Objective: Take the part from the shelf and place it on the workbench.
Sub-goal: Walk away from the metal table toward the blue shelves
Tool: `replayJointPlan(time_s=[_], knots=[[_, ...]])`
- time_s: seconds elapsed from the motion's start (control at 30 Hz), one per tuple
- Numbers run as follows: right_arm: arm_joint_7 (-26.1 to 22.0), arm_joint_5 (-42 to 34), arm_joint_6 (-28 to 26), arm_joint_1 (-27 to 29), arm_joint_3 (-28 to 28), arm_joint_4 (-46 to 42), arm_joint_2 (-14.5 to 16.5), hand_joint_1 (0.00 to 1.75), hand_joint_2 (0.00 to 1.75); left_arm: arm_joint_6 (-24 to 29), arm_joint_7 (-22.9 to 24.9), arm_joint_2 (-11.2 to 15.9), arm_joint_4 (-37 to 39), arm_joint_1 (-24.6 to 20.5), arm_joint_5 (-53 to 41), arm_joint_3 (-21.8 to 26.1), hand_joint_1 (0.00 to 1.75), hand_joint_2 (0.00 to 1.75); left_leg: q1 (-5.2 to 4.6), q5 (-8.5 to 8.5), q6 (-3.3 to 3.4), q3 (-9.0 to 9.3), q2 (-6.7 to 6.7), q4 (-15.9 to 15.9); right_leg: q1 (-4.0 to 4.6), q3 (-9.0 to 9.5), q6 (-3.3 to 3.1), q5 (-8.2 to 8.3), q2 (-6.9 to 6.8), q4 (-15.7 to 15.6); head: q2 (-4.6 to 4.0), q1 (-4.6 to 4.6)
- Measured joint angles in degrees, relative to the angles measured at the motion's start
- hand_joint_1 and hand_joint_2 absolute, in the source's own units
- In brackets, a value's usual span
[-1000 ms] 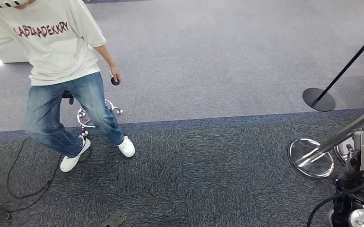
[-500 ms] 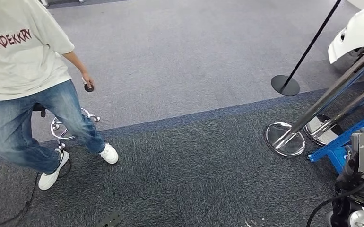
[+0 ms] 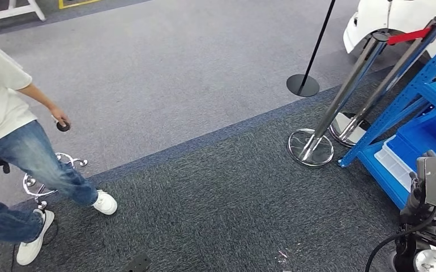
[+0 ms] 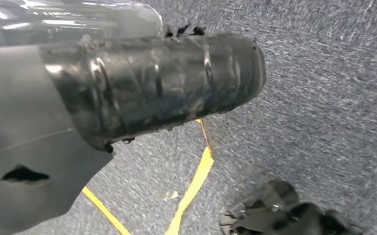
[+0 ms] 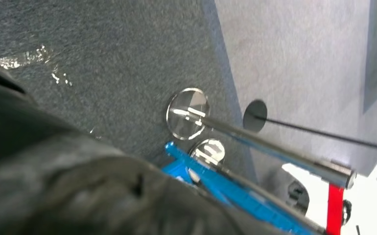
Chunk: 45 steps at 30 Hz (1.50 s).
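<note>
Blue shelf point(image 3: 425, 107) is coming up on your right beyond the chrome posts point(image 3: 340, 107), so square up to it clear of their bases before reaching; I cannot make out the part there, nor tell how either hand is set.

**No readable text**

I found no lettering, label, brand, number or sign that I could read in any of my views. The person point(image 3: 12, 153) at my far left wore a pale shirt, but the part of it that showed bore no print. The blue shelf point(image 3: 417, 113) at my right carried no tag I could make out, and the red belt point(image 3: 411, 35) atop the chrome posts point(image 3: 346, 93) was plain. Yellow tape lines point(image 4: 194, 183) on the carpet formed stripes, not characters.
</note>
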Motion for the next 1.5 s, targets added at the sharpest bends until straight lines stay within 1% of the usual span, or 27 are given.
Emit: replayJointPlan(time_s=[0.07,0.13,0.17,0.23,0.3,0.37,0.43,0.47,0.5,0.57,0.63,0.67,0.73,0.77,0.83,0.9,0.97,1.0,1.03,1.1,1.17,1.23,1.27,1.33,1.4,1.43,1.5], knots=[[0.0,0.0,-0.1,0.0,0.1,0.0,0.0,0.0,0.0,0.0,0.0,0.1,0.0,-0.1,0.0,0.0,0.0,0.0,0.03,4.1,0.52,3.28,-2.01,-7.5,-0.06,-0.02,0.11,0.05,1.52,0.1,0.0,0.0],[0.0,0.1,-0.1,0.0,0.2,0.0,0.0,0.0,0.0,0.0,0.0,0.1,0.0,-0.1,0.0,0.0,0.0,0.0,0.04,6.01,0.82,5.84,-4.31,-13.2,-0.17,-0.26,0.6,0.22,2.86,0.2,0.0,0.04],[0.0,0.1,-0.1,0.0,0.3,0.0,0.0,0.0,0.0,0.0,0.0,0.1,0.0,-0.1,0.0,0.0,0.0,0.0,-0.02,5.99,0.9,6.28,-4.72,-14.1,-0.26,-0.43,0.98,0.38,3.48,0.1,0.0,0.05],[0.0,0.1,-0.2,0.3,0.3,0.0,0.0,0.0,0.0,0.0,0.0,0.0,0.0,-0.1,0.0,0.0,0.0,0.0,-0.06,6.34,1.29,6.58,-3.53,-14.7,-0.44,-0.72,1.78,0.76,4.55,-0.2,0.0,0.03],[0.0,0.2,-0.3,0.5,0.3,0.0,0.0,0.0,0.0,0.0,0.0,0.0,0.0,-0.2,-0.1,0.0,0.0,0.0,0.16,6.97,1.99,6.82,-2.06,-15.5,-0.23,-1.59,2.2,-0.26,2.66,1.1,0.0,0.2],[-0.1,0.2,-0.4,0.4,0.4,0.0,0.0,0.0,0.0,0.0,0.0,0.0,0.0,-0.2,-0.1,0.0,0.0,0.0,0.16,7.3,2.46,6.86,-0.63,-15.9,-0.06,-4.22,2.4,-3.54,-0.85,6.8,0.0,0.45],[-0.1,0.2,-0.4,0.5,0.6,0.0,0.0,0.0,0.0,-0.1,0.1,0.0,0.0,0.0,-0.1,0.0,0.0,0.0,-0.02,7.29,2.6,6.68,0.82,-15.9,-0.19,-7.33,2.68,-6.36,-2.32,13.8,0.0,0.55],[-0.1,0.2,-0.4,0.6,0.7,0.1,0.0,0.0,0.0,-0.1,0.1,0.0,0.0,0.1,-0.1,0.0,0.0,0.0,-0.06,7.22,2.59,6.62,1.56,-15.8,-0.25,-7.81,2.81,-6.38,-2.61,15.2,0.0,0.55],[-0.1,0.2,-0.4,0.6,0.7,0.1,0.0,0.0,0.0,-0.1,0.1,0.0,0.0,0.2,-0.1,0.0,0.0,0.0,-0.05,7.13,2.55,6.6,2.29,-15.7,-0.3,-7.15,2.93,-5.39,-2.92,14.2,0.0,0.56],[-0.1,0.2,-0.5,0.6,0.7,0.2,0.0,0.0,0.0,-0.1,0.1,0.0,0.0,0.1,-0.1,0.0,0.0,0.0,-0.05,6.78,2.23,6.67,3.59,-15.4,-0.24,-3.13,2.97,-2.23,-4.86,6.9,0.0,0.58],[-0.1,0.2,-0.6,0.6,0.7,0.2,0.0,0.0,0.0,-0.1,0.1,0.0,0.0,0.0,-0.1,0.0,0.0,0.0,-0.37,6.29,1.6,6.7,4.67,-14.9,0.15,-0.02,2.38,-0.68,-6.74,1.1,0.0,0.52],[-0.1,0.2,-0.6,0.6,0.7,0.2,0.0,0.0,0.0,-0.1,0.1,0.0,0.0,0.0,-0.1,0.0,0.0,0.0,-0.54,6.1,1.31,6.74,5.2,-14.8,0.35,0.37,1.99,-0.71,-7.0,0.2,0.0,0.47],[-0.2,0.1,-0.7,0.7,0.7,0.2,0.1,0.0,0.0,-0.1,0.1,0.0,0.0,-0.1,-0.1,0.0,0.0,0.0,-0.68,5.84,0.82,6.95,6.34,-14.8,0.41,0.18,1.2,-0.49,-5.58,0.2,0.0,0.39],[-0.2,0.1,-0.8,0.8,0.7,0.2,0.1,0.0,0.0,-0.1,0.1,0.0,0.0,-0.3,-0.1,0.0,0.0,0.0,-0.55,5.46,0.49,6.93,6.06,-14.4,0.31,0.14,0.88,-0.37,-4.94,0.1,0.0,0.4],[-0.3,0.1,-0.8,0.7,0.7,0.2,0.1,0.0,0.0,-0.1,0.1,0.0,0.0,-0.5,-0.1,0.0,0.0,0.0,-0.25,3.18,-0.16,5.66,3.57,-11.2,0.05,0.13,0.22,-0.11,-3.8,0.0,0.0,0.29],[-0.3,0.1,-0.8,0.6,0.8,0.2,0.1,0.0,0.0,-0.1,0.1,0.0,0.0,-0.4,-0.1,0.0,0.0,0.0,-0.09,-0.39,-0.52,2.34,0.82,-4.1,-0.04,0.02,-0.14,0.02,-2.66,0.0,0.0,0.15],[-0.3,0.1,-0.8,0.6,0.9,0.2,0.1,0.0,0.0,-0.2,0.0,-0.1,0.0,-0.2,-0.1,0.0,0.0,0.0,-0.08,-1.66,-0.49,-0.39,0.23,1.3,0.04,-0.06,-0.25,0.09,-1.2,0.0,0.0,0.13],[-0.3,0.1,-0.8,0.6,1.0,0.2,0.1,0.0,0.0,-0.2,0.0,-0.1,0.0,-0.1,-0.1,0.0,0.0,0.0,-0.08,-0.66,-0.33,-0.45,0.11,1.0,0.09,-0.07,-0.26,0.1,-0.4,0.1,0.0,0.13],[-0.3,0.1,-0.7,0.6,1.0,0.2,0.1,0.0,0.0,-0.2,0.1,-0.1,0.0,-0.1,-0.1,0.0,0.0,0.0,-0.09,1.21,-0.07,0.5,-0.19,-1.3,0.12,-0.04,-0.24,0.12,0.38,0.1,0.0,0.12],[-0.3,0.0,-0.7,0.5,1.1,0.2,0.1,0.0,0.0,-0.2,0.1,0.0,0.0,-0.2,-0.1,0.0,0.0,0.0,-0.08,5.09,0.66,3.94,-2.3,-9.2,0.22,-0.06,-0.06,0.2,1.77,0.2,0.0,0.13],[-0.3,0.0,-0.7,0.4,1.1,0.2,0.1,0.0,0.0,-0.2,0.1,0.1,0.0,-0.3,-0.1,0.0,0.0,0.0,-0.14,6.49,1.0,6.14,-3.9,-14.0,0.13,-0.31,0.44,0.45,2.97,0.2,0.0,0.2],[-0.3,-0.2,-0.7,0.3,1.2,0.2,0.1,0.0,0.0,-0.2,0.0,0.0,0.0,-0.4,-0.1,0.0,0.0,0.0,-0.22,6.58,1.13,6.49,-3.19,-14.7,-0.07,-0.63,1.19,0.89,4.16,-0.1,0.0,0.24],[-0.3,-0.2,-0.7,0.4,1.3,0.2,0.1,0.0,0.0,-0.2,0.0,0.0,0.0,-0.5,-0.1,0.0,0.0,0.0,-0.15,6.87,1.37,6.57,-2.49,-15.1,-0.13,-0.77,1.5,0.91,4.09,-0.1,0.0,0.25],[-0.3,-0.3,-0.7,0.2,1.3,0.2,0.0,0.0,0.0,-0.2,0.0,-0.2,0.0,-0.6,-0.1,0.0,0.0,0.0,0.13,7.52,1.99,6.75,-1.06,-16.0,0.09,-2.02,1.97,-0.74,1.72,2.2,0.0,0.44],[-0.3,-0.4,-0.6,-0.1,1.4,0.2,-0.2,0.0,0.0,-0.2,0.0,-0.2,0.0,-0.6,0.0,0.0,0.0,0.0,0.13,7.77,2.33,6.67,0.24,-16.3,0.12,-4.97,2.33,-4.41,-1.53,8.7,0.0,0.63],[-0.3,-0.5,-0.6,-0.2,1.4,0.3,-0.2,0.0,0.0,-0.2,0.0,-0.2,0.0,-0.5,0.0,0.0,0.0,0.0,0.1,7.77,2.36,6.57,0.94,-16.2,-0.01,-6.51,2.54,-5.91,-2.21,12.2,0.0,0.66],[-0.3,-0.5,-0.5,-0.2,1.6,0.5,-0.2,0.0,0.0,-0.3,-0.1,-0.2,0.0,-0.4,0.0,0.0,0.0,0.0,0.09,7.69,2.28,6.43,2.29,-16.2,-0.31,-7.3,2.91,-6.13,-2.74,14.7,0.0,0.67]])
